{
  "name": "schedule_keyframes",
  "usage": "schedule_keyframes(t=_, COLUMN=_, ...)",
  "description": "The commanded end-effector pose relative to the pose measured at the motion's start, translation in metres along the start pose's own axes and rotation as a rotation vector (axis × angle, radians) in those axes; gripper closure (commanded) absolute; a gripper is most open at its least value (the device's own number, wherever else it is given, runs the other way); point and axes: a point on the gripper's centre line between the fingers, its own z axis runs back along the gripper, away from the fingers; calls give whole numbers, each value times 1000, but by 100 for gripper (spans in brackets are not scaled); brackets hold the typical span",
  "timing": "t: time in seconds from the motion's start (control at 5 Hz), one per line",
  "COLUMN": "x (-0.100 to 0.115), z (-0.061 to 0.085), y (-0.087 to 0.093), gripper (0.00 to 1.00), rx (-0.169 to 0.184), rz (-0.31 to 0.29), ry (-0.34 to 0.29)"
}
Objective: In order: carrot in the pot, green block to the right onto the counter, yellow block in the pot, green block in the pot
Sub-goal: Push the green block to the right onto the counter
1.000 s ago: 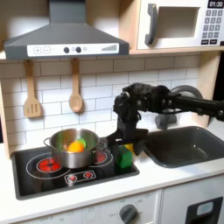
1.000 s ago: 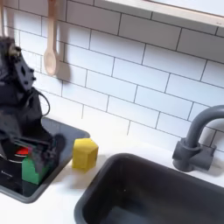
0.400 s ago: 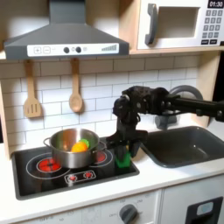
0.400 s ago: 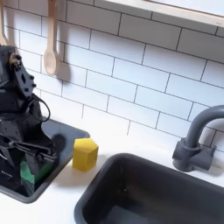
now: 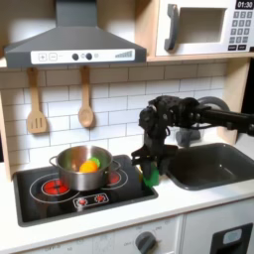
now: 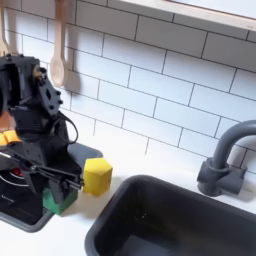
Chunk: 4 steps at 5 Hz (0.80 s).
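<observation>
The steel pot [image 5: 75, 169] stands on the black stovetop [image 5: 60, 194] with the orange carrot [image 5: 87, 166] lying inside it. My gripper [image 5: 149, 171] reaches down at the stovetop's right edge, its fingers against the small green block [image 5: 149, 181]. In the second exterior view the green block [image 6: 58, 203] sits at the stovetop's right edge under my gripper [image 6: 58, 186], and the yellow block [image 6: 97, 176] rests on the pale counter [image 6: 112, 218] just to the right. The fingers are partly closed.
A dark sink [image 5: 213, 165] with a grey faucet [image 6: 222, 158] lies to the first exterior view's right of the blocks. Two wooden utensils [image 5: 37, 105] hang on the tiled wall. A range hood [image 5: 74, 42] and a microwave [image 5: 203, 28] sit overhead.
My gripper has moved toward the sink and the green block has slid with it, from inside the stovetop to its right edge, closer to the yellow block.
</observation>
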Motion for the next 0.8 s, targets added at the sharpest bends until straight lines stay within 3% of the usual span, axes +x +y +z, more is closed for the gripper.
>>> schedule_keyframes(t=0.0, x=-1, z=-3, y=-15, gripper=100, rx=-17, rz=-43, ry=10)
schedule_keyframes(t=0.4, x=7, z=5, y=-35, gripper=100, rx=-38, rz=-98, ry=-17)
schedule_keyframes(t=0.6, x=2, z=3, y=-36, gripper=100, rx=-40, rz=-84, ry=-7)
